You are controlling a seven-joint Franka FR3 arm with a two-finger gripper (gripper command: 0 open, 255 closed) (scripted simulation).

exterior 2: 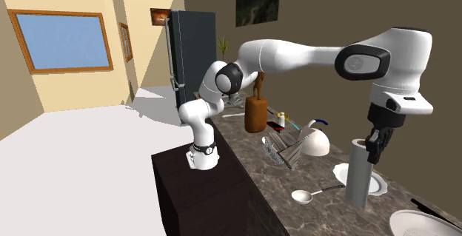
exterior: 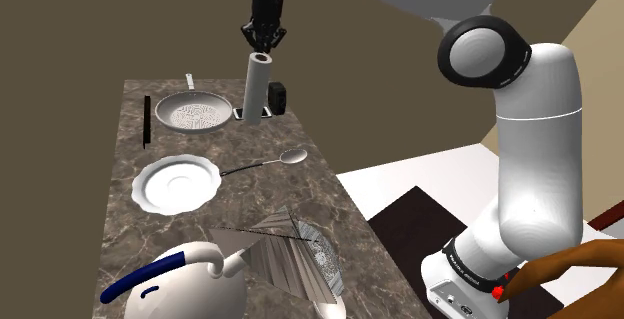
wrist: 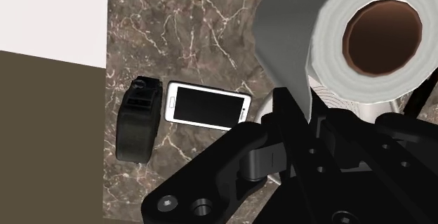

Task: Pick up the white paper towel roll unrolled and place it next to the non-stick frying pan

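Note:
The white paper towel roll (exterior: 257, 85) stands upright at the far end of the marble counter, just to the shoulder view's right of the grey frying pan (exterior: 195, 114). My black gripper (exterior: 265, 45) comes down from above and is shut on the roll's top rim. In the second exterior view the gripper (exterior 2: 372, 153) overlaps the top edge of the roll (exterior 2: 360, 175), with the pan (exterior 2: 422, 223) nearer the camera. Close beside the gripper (wrist: 291, 117) in the wrist view are the roll's (wrist: 330, 33) brown core and grey sheet. Whether the roll's foot rests on the counter I cannot tell.
A phone (wrist: 207, 107) and a small black box (wrist: 137, 128) lie by the roll's foot near the counter's edge. Nearer the stand are a white plate (exterior: 177, 183), a spoon (exterior: 265, 163), a metal strainer (exterior: 290, 252) and a white teapot (exterior: 185, 287). A black stick (exterior: 147, 119) lies beside the pan.

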